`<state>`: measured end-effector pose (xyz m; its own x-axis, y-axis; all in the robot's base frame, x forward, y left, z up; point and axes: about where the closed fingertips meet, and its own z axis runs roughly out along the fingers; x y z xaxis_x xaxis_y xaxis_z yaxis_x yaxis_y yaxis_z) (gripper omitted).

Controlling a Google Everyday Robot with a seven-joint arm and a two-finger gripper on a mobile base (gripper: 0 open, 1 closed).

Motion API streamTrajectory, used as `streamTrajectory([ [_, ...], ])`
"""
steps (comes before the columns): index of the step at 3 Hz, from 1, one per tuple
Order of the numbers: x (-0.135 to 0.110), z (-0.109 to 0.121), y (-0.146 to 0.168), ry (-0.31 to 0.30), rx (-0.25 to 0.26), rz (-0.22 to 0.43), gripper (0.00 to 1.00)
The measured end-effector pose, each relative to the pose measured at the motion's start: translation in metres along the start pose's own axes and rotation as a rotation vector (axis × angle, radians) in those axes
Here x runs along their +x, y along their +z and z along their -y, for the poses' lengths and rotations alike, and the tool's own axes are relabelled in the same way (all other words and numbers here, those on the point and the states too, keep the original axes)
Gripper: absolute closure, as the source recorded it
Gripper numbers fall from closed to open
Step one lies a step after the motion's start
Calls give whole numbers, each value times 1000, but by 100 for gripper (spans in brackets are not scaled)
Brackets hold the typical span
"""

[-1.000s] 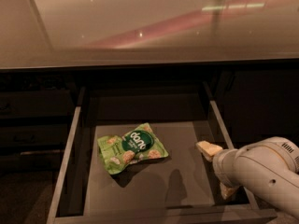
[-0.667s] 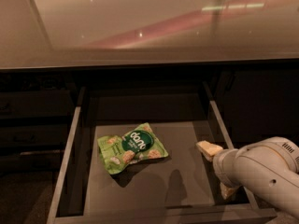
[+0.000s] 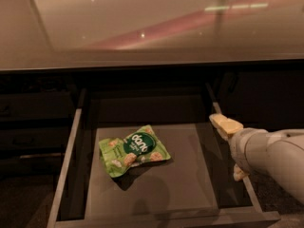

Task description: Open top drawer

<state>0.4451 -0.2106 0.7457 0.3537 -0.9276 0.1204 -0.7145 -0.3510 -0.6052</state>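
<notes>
The top drawer point(image 3: 66, 170) under the counter stands pulled out, its shallow grey tray showing. A green snack bag point(image 3: 134, 149) lies on the tray floor, left of the middle. My gripper point(image 3: 232, 149) comes in from the right on a white arm, over the drawer's right side wall. Its two yellowish fingers are spread apart: one fingertip point(image 3: 225, 124) points toward the back, the other point(image 3: 237, 174) sits lower, near the front. Nothing shows between them. The drawer's front shows only its top edge, and its handle is out of view below the frame.
A glossy beige countertop point(image 3: 152, 23) overhangs the drawer. Dark cabinet fronts point(image 3: 33, 122) flank the opening on the left and on the right point(image 3: 266, 99). The white arm point(image 3: 280, 160) comes in at the right edge, above the lower right corner.
The gripper has moved up and back a little along the drawer's right wall. The drawer and the snack bag have not moved.
</notes>
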Motion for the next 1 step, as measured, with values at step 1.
streamTrajectory([
  [1,2,-6,-6,3,0,-1,0],
])
